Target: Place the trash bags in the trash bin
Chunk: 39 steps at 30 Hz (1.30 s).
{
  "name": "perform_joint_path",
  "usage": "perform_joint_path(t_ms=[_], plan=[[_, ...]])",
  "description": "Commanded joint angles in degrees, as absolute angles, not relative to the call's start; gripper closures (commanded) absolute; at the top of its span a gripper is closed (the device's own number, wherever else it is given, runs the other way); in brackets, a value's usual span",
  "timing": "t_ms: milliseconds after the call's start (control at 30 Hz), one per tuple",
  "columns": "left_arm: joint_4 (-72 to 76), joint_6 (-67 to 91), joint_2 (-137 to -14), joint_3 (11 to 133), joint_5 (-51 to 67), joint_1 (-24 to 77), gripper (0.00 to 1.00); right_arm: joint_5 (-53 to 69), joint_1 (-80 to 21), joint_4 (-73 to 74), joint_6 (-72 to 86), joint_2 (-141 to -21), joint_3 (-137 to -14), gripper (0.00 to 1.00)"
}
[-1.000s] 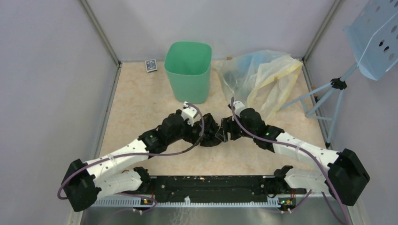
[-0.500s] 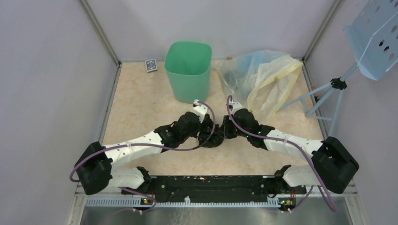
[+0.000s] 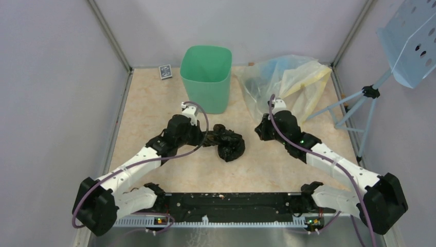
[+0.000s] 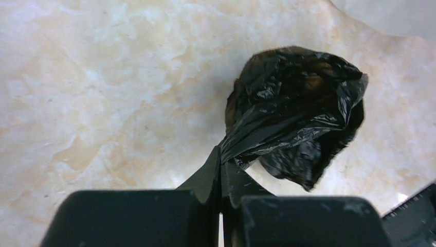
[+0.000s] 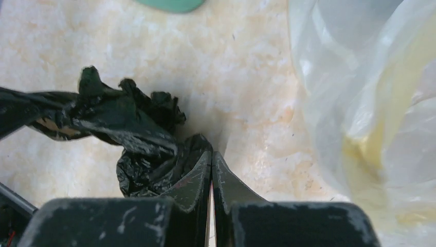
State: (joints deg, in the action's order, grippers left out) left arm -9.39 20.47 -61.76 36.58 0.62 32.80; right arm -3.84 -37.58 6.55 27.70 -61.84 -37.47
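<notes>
The black trash bag (image 3: pixel 230 146) lies crumpled on the beige table in front of the mint-green trash bin (image 3: pixel 205 77). My left gripper (image 3: pixel 202 137) is shut on a stretched strand at the bag's left side. In the left wrist view the jaws (image 4: pixel 221 156) pinch that strand, and the bag's bulk (image 4: pixel 301 113) sits just beyond. My right gripper (image 3: pixel 259 132) is shut with nothing in it, a short gap to the right of the bag. In the right wrist view its closed tips (image 5: pixel 211 155) stand next to the bag (image 5: pixel 139 134), with the bin's edge (image 5: pixel 169 4) at the top.
Clear and yellowish plastic bags (image 3: pixel 288 85) are heaped at the back right, close behind my right gripper, and fill the right of the right wrist view (image 5: pixel 370 103). A small card box (image 3: pixel 165 71) lies left of the bin. A blue tripod stand (image 3: pixel 370 98) leans at the right wall.
Both grippers have shut and the arms have drawn apart from the centre. The left one pulled a strand of the black bag leftward; the right one moved right, away from the bag.
</notes>
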Motion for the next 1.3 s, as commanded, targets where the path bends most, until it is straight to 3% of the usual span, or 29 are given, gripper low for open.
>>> perform_joint_path(t_ms=[0,67,200,300,367,533,667,733,900,1267], plan=[[-8.1,23.5,-59.7,35.8,8.1,32.6,1.0,-0.5,-36.0,10.6,20.1,-59.4,-44.3,1.0],[-8.1,24.3,-59.3,36.0,8.9,32.7,1.0,-0.3,-36.1,12.6,19.4,-60.0,-46.9,0.95],[-9.3,25.2,-58.8,36.8,9.6,32.5,1.0,4.9,-36.1,13.8,22.5,-61.6,-46.9,0.45],[-9.6,25.7,-59.2,36.5,9.9,32.6,1.0,8.4,-37.1,10.3,25.2,-61.4,-42.8,0.28],[-9.6,26.2,-59.6,36.0,9.9,32.5,1.0,7.8,-40.4,7.7,25.8,-61.3,-40.1,0.21],[-10.2,28.0,-61.5,35.4,8.6,32.2,1.0,5.4,-45.1,4.3,26.9,-66.7,-37.7,0.2],[-10.7,28.7,-63.3,35.2,8.1,31.6,1.0,3.9,-45.3,-1.1,28.1,-71.3,-35.8,0.28],[-10.9,29.1,-63.9,35.0,7.8,31.0,1.0,2.0,-45.3,-1.1,28.5,-74.0,-36.5,0.57],[-8.6,33.2,-60.7,31.2,8.1,26.9,1.0,-6.7,-45.2,6.2,28.8,-74.3,-39.0,0.98],[-6.0,37.4,-54.0,24.5,13.7,15.8,1.0,-19.2,-32.3,18.5,28.4,-57.2,-39.0,1.0]])
